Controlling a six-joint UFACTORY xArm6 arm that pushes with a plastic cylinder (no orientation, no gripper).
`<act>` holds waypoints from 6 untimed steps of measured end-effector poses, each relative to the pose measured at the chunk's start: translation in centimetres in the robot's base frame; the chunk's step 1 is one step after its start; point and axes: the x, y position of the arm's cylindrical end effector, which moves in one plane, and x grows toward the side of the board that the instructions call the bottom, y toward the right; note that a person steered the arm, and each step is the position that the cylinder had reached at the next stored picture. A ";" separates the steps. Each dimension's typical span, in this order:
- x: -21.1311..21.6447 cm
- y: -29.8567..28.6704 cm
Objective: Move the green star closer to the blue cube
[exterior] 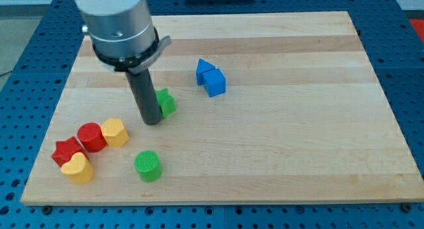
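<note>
1. Green star [166,102]: left of the board's middle, partly hidden behind the rod on its left side; only its right part shows.
2. My tip [152,122]: on the board, touching or just beside the green star's left edge; contact cannot be confirmed. No jaws exist on this rod, so nothing is held.
3. Blue cube [214,82]: up and to the view's right of the green star, apart from it.
4. Blue block [204,70]: touching the blue cube's upper left side; shape unclear.
5. Green cylinder [148,166]: upright, below the tip, toward the view's bottom.
6. Yellow block [115,132]: left of the tip, touching the red cylinder [91,137].
7. Red star [66,151]: near the left edge, beside the red cylinder.
8. Second yellow block [78,168]: just below the red star, touching it.
9. Wooden board [298,143]: carries all items; the right half is bare wood.
</note>
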 end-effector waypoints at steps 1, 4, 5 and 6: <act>1.6 0.1; -4.0 -1.4; -3.4 -1.3; -4.2 0.5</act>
